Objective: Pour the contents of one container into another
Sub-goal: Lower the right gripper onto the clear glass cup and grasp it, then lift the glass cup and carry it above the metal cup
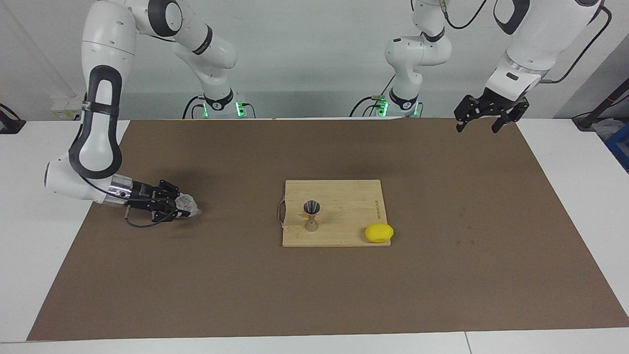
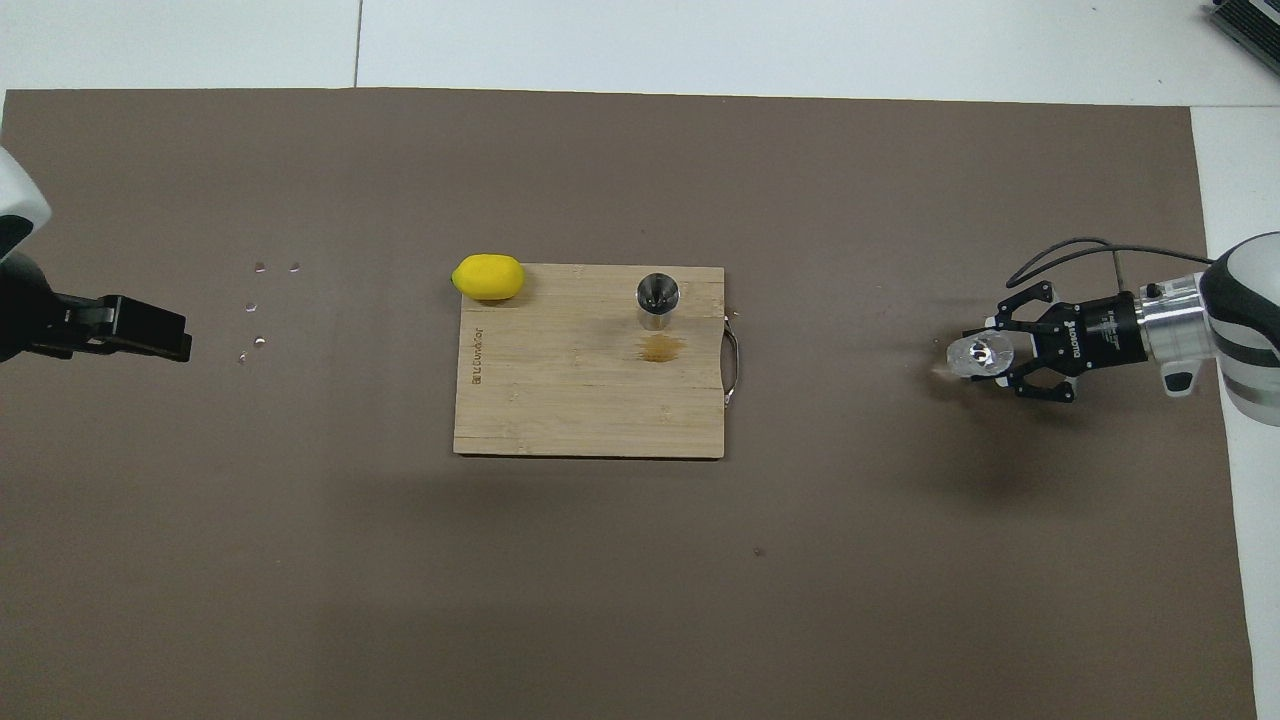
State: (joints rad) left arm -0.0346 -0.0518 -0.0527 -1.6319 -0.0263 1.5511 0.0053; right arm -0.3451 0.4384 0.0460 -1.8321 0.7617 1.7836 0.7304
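glass tumbler (image 1: 186,204) — right gripper (image 1: 180,206) fingers clamping it on the bench, at three o'clock from steel jigger (image 1: 311,214); lift and pour remaining. left gripper (image 1: 485,119) waiting, fingers wide.

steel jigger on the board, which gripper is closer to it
Right. The right gripper, shut on the glass tumbler, sits low beside the cutting board; the left gripper waits raised, away from the jigger.

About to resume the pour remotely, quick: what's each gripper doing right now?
Left gripper: open, empty, raised over the mat at its own end.
Right gripper: shut on the glass tumbler, low over the mat.
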